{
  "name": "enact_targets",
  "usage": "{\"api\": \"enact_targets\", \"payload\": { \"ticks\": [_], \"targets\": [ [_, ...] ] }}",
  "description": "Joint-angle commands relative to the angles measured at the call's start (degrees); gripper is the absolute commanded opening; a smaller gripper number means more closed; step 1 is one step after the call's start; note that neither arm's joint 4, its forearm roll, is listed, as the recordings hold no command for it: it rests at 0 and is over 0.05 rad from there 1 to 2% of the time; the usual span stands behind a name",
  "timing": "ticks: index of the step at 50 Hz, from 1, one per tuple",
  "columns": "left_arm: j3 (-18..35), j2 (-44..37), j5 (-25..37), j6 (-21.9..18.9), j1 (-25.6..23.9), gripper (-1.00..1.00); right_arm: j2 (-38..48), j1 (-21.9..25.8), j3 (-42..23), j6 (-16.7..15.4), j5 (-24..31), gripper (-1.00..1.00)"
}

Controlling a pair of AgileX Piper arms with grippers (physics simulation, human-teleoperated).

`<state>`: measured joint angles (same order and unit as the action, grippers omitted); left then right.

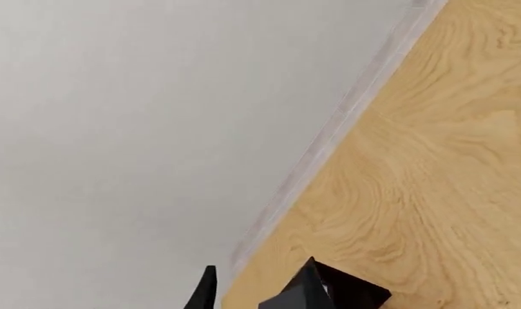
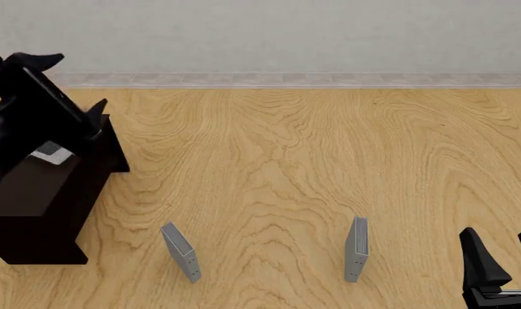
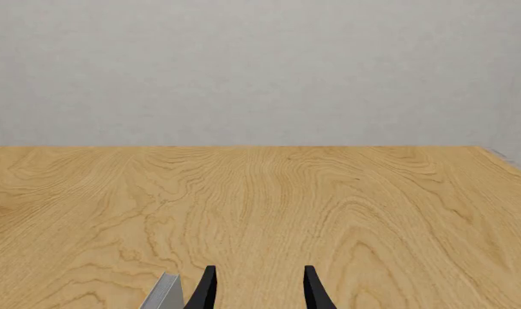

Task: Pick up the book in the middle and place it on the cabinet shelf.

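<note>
The cabinet shelf (image 2: 33, 219) stands dark at the table's left in the front view. My left arm (image 2: 37, 103) hangs over its flat top and hides most of what lies there. A small white patch under the arm looks like the page edges of the book (image 2: 52, 153), lying on the cabinet top. In the left wrist view my left gripper (image 1: 255, 286) is open, with nothing between its fingers, and faces the wall and table edge. A black boxy corner (image 1: 355, 293) shows beside one finger. My right gripper (image 2: 501, 248) (image 3: 255, 283) is open and empty, low at the front right.
Two thin grey books stand upright near the front: one at centre left (image 2: 181, 251), one at centre right (image 2: 357, 248). The right one's edge (image 3: 165, 293) shows just beside my right gripper. Bare wood lies between them. A pale wall (image 2: 269, 32) runs along the back.
</note>
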<state>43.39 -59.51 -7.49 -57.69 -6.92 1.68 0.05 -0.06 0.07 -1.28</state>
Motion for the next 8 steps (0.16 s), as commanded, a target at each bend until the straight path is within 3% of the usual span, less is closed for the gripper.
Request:
{"api": "enact_targets", "payload": {
  "ticks": [1,8],
  "targets": [
    [-1.97,3.26,0.07,4.25,-1.13,1.0,0.02,0.02,0.0,0.01,-0.01,1.0],
    [-2.0,6.99,1.63,11.84,-3.82,1.0,0.0,0.0,0.0,0.0,0.0,1.0]
  ]
}}
